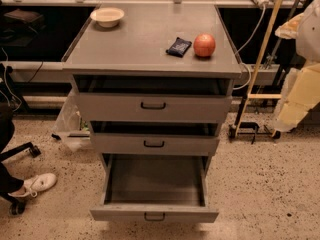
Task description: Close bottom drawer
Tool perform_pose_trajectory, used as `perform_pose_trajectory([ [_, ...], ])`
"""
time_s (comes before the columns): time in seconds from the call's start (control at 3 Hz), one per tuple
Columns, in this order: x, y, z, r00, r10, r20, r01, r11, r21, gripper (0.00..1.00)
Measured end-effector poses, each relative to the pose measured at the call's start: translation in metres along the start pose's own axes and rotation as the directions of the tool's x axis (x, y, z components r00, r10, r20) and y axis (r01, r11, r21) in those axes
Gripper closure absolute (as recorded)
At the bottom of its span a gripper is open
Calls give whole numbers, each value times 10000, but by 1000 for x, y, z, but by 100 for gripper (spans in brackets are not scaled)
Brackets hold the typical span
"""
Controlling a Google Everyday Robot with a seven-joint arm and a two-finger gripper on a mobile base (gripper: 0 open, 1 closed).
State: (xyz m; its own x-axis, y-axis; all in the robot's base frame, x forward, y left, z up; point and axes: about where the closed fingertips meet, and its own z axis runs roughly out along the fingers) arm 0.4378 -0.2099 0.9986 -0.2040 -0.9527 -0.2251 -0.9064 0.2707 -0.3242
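Bottom drawer [154,213] hangs pulled far out at the foot of the grey cabinet [82,59], its front with the black bar handle nearest the camera. Above it, the middle drawer [154,144] and top drawer [153,106] sit slightly ajar. The gripper [286,115] is off at the right edge, well apart from the cabinet; spread or closed, I cannot tell. A red fruit [204,45] and a bowl [107,16] sit on the desk.

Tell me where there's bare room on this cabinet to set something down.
The cabinet top is bare between the bowl at its back left and the dark packet beside the apple at right. The open bottom drawer looks empty. Crowded only near the bowl, packet and apple. The gripper is in view at the right.
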Motion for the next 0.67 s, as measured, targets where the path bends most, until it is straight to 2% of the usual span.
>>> perform_pose_trajectory([
  [0.67, 0, 4, 5, 9998, -114, 173, 113, 9999, 61, 0],
])
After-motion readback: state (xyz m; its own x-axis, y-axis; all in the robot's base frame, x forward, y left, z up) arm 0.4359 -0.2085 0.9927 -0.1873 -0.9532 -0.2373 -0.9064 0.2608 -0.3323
